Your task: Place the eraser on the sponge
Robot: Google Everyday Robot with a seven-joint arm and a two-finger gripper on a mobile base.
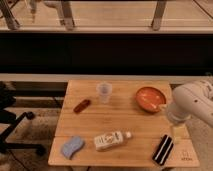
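Camera view has the eraser [162, 149] flat on the table [125, 120] at its front right corner, not on the sponge [72, 146], which sits at the front left corner, well apart from it. A bottle [112, 140] lies on its side between the two, nearer the sponge.

The gripper [176, 131] hangs from the arm [192, 102] at the table's right edge, pointing down, just behind the eraser and slightly to its right. Whether the gripper is apart or together cannot be told here, and nothing shows in it.

The relation that matters is short: the eraser lies just forward of the gripper and a little to the left, close enough that a small shift toward the front edge would probably bring the gripper over it. The eraser's long axis runs mostly front to back, its far end leaning right, toward the gripper. A grasp would likely need to close across the narrow width, roughly left to right. From there the carry to the sponge would run leftward along the front edge, past the bottle.
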